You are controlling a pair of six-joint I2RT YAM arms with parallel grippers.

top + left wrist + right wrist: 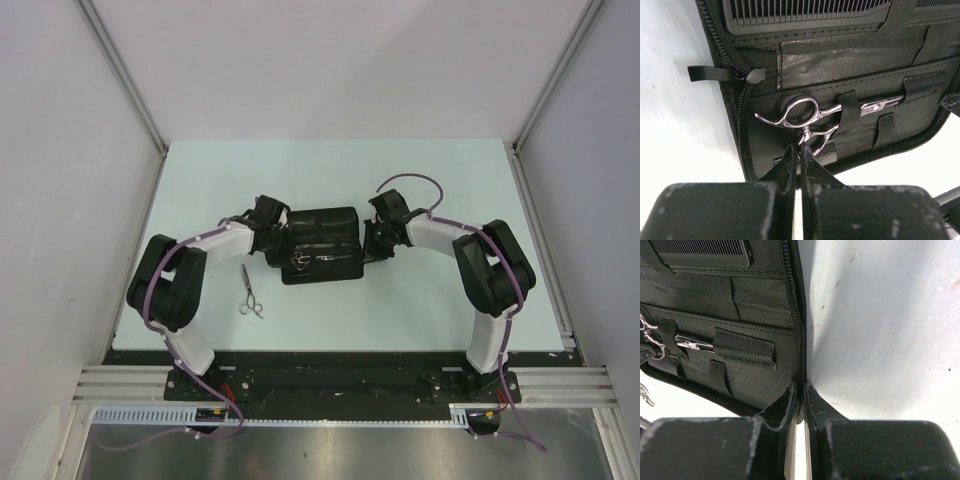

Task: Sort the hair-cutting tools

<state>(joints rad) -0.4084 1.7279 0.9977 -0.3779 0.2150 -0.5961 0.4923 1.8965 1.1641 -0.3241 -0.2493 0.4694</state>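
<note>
Right gripper clamps the case edge, steadying it; left gripper, closed, meets the ring of the strapped scissors, probably seating them.

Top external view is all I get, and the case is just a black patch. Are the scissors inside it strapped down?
Observer: Yes. The left wrist view shows the scissors threaded under strap loops in the open fabric case.
Operator: What is my left gripper doing?
Observer: The left gripper is shut, with its tips at the scissors' lower finger ring. I cannot tell whether it pinches the ring.
Operator: And the right?
Observer: The right gripper is clamped on the case's zipper edge.
</note>
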